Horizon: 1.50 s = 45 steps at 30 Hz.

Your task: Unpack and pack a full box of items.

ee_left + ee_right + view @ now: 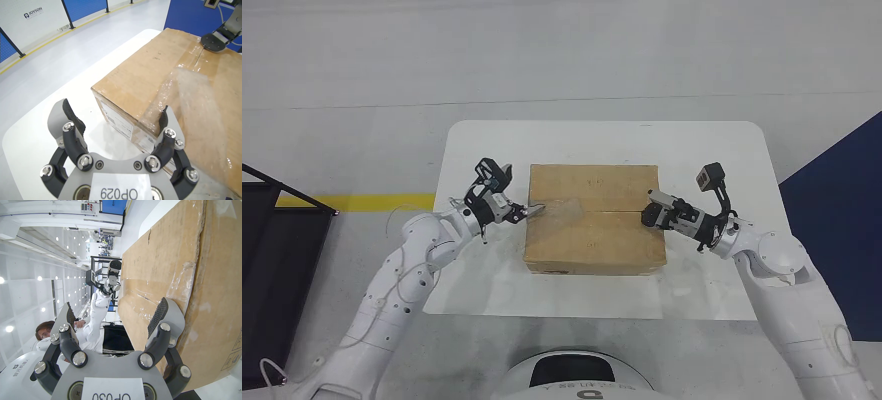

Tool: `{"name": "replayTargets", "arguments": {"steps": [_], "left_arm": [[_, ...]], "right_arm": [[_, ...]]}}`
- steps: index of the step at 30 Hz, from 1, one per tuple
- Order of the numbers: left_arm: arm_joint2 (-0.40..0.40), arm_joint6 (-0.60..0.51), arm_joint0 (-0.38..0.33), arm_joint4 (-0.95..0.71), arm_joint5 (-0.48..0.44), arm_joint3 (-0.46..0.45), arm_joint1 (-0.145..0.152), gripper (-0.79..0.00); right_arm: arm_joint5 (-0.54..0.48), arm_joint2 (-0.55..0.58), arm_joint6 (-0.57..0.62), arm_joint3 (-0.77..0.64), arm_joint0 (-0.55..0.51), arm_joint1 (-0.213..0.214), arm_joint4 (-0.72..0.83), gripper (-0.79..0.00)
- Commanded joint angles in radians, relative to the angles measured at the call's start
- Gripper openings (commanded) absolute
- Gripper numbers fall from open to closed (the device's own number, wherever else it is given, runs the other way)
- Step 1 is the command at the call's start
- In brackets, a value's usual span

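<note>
- Box (592, 218): big brown cardboard one. It sits in the middle of the white table (692, 150), flaps down, top shut.
- Seam (592, 211) runs across the top from L to R, w/ clear tape (189, 91) over it. Near the L end the tape looks lifted and crinkly, like a loose flap.
- Left gripper (115, 106): fingers spread wide, nothing in them. It's at the L end of the box, just by the top edge where the loose tape starts. Can't tell if a finger touches the tape.
- Right gripper (116, 303): spread wide too, holding nothing. It's at the R end of the box. One pad is on or just over the top by the seam, the other is out in the air.
- How it'll handle, I think: the cardboard is stiff, but the box is full, so prob. heavy. It's way too wide for one gripper to grab whole. Better to leave it on the table, not lift it.
- Tape is thin, shiny and sticky, so prob. slippery to pinch, and it may rip. Best spot to grab is the loose bit at the L end. Pinch it flat and pull along the seam.
- R edge of the top looks worn and frayed, w/ a small crack in one flap. It could tear if pulled hard. Grab the flaps at the seam edge, not the corners.
- Paper label (117, 121) is on the L end wall. Not a place to grab.
</note>
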Motion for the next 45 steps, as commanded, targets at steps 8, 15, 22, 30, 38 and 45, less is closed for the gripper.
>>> {"name": "replayTargets", "arguments": {"steps": [8,15,22,30,38,45], "left_arm": [[0.009,-0.009,0.000,0.017,0.019,-0.009,-0.001,0.000],[0.009,-0.009,0.000,0.017,0.019,-0.009,-0.001,0.000],[0.009,-0.009,0.000,0.017,0.019,-0.009,-0.001,0.000],[0.009,-0.009,0.000,0.017,0.019,-0.009,-0.001,0.000],[0.009,-0.009,0.000,0.017,0.019,-0.009,-0.001,0.000],[0.009,-0.009,0.000,0.017,0.019,-0.009,-0.001,0.000]], "right_arm": [[0.000,0.000,0.000,0.000,0.000,0.000,0.000,0.000],[-0.094,-0.040,-0.217,-0.082,-0.006,-0.014,-0.141,0.000],[-0.090,-0.038,-0.208,-0.088,-0.013,-0.012,-0.168,0.000],[0.144,-0.200,-0.380,-0.240,0.051,-0.025,-0.633,0.000],[0.384,-0.290,-0.508,-0.328,0.046,-0.036,-0.903,0.000],[0.432,-0.355,-0.469,-0.376,0.034,-0.031,-1.173,0.000]]}}
